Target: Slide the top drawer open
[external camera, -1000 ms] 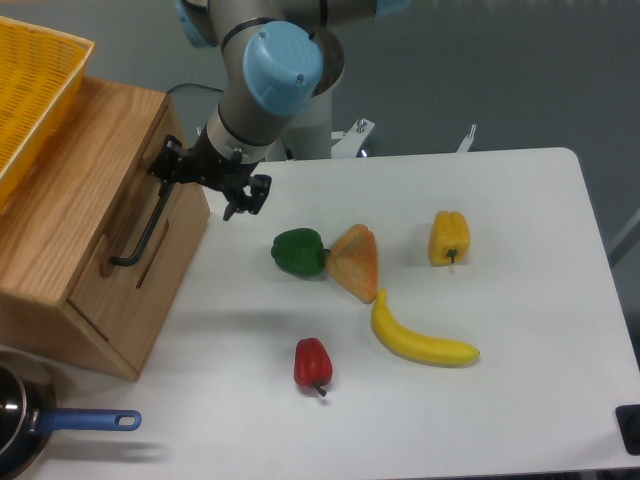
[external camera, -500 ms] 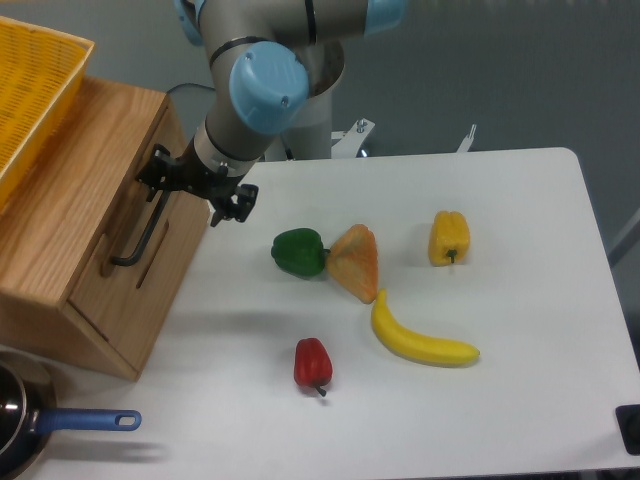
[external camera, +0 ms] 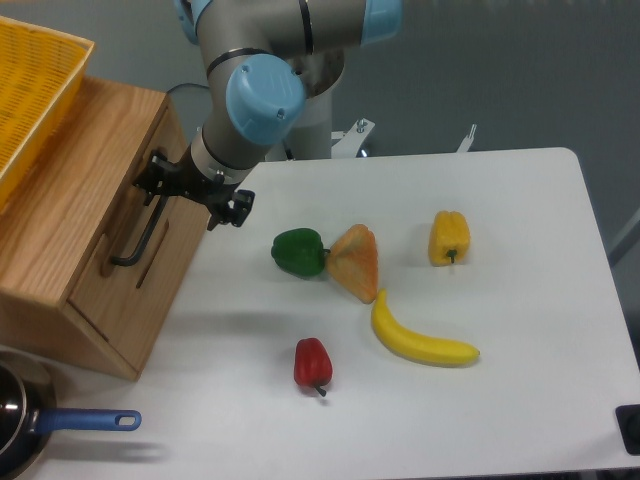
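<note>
My claw [external camera: 190,193] spread at the top drawer [external camera: 140,235]; its stiff handle [external camera: 140,232] offers the only grip; should slide easily.

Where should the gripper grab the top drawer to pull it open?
Grip the black bar handle on the top drawer, probably at its upper end beside the gripper. Come from the table side, jaws across the thin bar, which stands off the flat front.
</note>
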